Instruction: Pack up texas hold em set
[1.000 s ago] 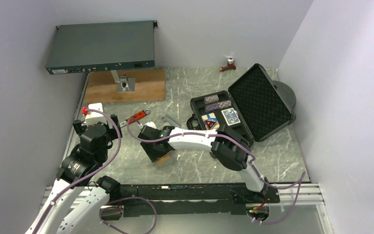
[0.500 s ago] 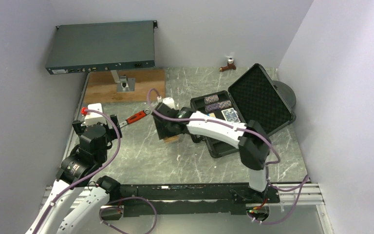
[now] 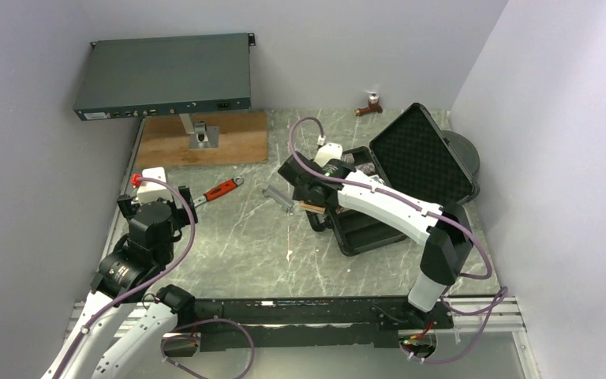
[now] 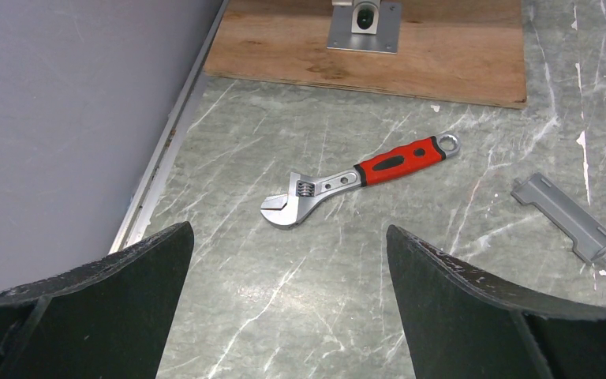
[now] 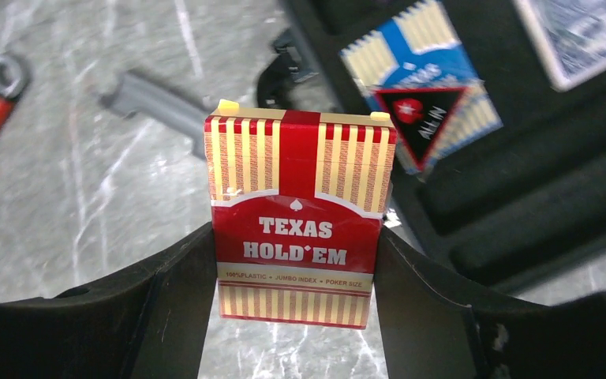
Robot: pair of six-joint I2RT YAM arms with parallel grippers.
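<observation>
The right claw grips the red-and-gold striped Texas Hold'em card box by its sides, at the left rim of the open black hard-plastic case near the counter's right edge. The left claw gapes wide, empty, near the left edge.

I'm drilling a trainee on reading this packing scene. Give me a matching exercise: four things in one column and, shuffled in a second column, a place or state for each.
Column one
1. red card box
2. wrench
3. blue-yellow card box
4. left hand

Column two
A. lying in the case
B. open, holding nothing
C. clamped in the right hand
D. flat on the table

Pairs: 1-C; 2-D; 3-A; 4-B
</observation>
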